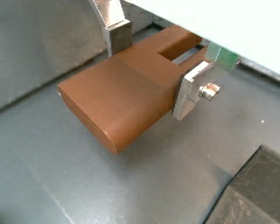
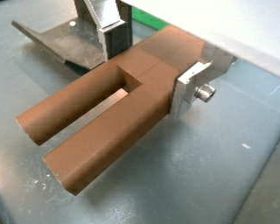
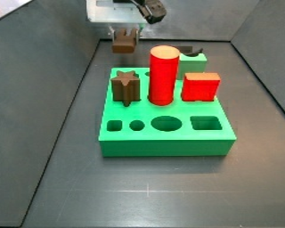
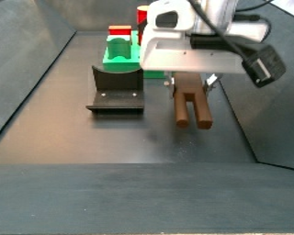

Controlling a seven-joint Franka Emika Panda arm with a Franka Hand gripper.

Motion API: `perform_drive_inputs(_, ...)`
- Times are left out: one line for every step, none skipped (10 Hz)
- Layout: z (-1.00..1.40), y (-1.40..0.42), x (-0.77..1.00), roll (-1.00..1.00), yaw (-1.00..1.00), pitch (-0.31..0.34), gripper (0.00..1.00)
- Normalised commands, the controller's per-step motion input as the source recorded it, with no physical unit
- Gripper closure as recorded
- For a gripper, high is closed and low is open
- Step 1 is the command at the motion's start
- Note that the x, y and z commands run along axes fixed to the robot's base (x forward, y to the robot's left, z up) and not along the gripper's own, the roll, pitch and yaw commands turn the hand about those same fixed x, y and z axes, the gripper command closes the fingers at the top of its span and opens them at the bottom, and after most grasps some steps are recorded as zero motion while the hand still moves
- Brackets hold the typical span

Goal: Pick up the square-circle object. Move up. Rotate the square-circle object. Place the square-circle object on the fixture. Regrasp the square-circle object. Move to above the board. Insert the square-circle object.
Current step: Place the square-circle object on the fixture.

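The square-circle object is a long dark brown bar with a slot that splits one end into two prongs. It lies flat, low over the grey floor, beside the fixture. My gripper is shut on its solid end, a silver finger pressed on each side; both wrist views show this, with the gripper across the brown bar. In a side view the gripper hangs over the bar. From the opposite side the gripper and bar are behind the board, left of the fixture.
On the board stand a red cylinder, a red cube and a short brown star peg. Open holes run along its front row. The fixture's bracket is close beside the fingers. Grey walls enclose the floor.
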Motion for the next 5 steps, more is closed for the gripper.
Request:
perform_drive_inputs(1.0,0.0,0.0,0.0,0.0,0.0,1.0)
perform_drive_inputs(1.0,0.0,0.0,0.0,0.0,0.004,1.0)
perform_drive_inputs(1.0,0.0,-0.01,0.01,0.0,0.032,1.0)
perform_drive_inputs(1.0,0.0,-0.01,0.02,-0.01,0.035,1.0)
perform_drive_inputs(1.0,0.0,-0.02,0.04,-0.02,0.047,1.0)
